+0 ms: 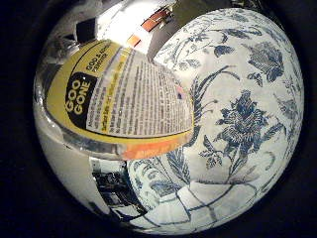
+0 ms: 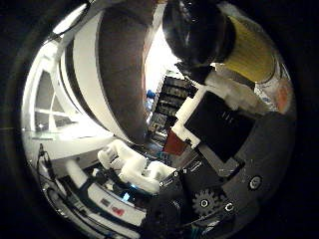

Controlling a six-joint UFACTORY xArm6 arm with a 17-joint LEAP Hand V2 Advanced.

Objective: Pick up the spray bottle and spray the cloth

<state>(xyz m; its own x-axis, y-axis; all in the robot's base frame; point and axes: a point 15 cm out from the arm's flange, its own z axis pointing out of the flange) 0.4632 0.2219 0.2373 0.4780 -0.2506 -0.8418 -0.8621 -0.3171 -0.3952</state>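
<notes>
The spray bottle point(image 1: 114, 94) has a yellow and white printed label with an orange band, and fills much of the little finger side palm view, close against the palm. The thumb side palm view shows its black spray head point(image 2: 197, 30) and the yellow label below it. My hand point(image 2: 214, 124) shows there as white and black fingers curled up against the bottle just under the spray head. The cloth point(image 1: 243, 119) is white with a blue flower pattern and lies spread beside and beneath the bottle.
A wide grey and white curved body point(image 2: 110, 80) stands beside the hand in the thumb side palm view. Shelves with dark items point(image 2: 169, 100) show in the background behind it.
</notes>
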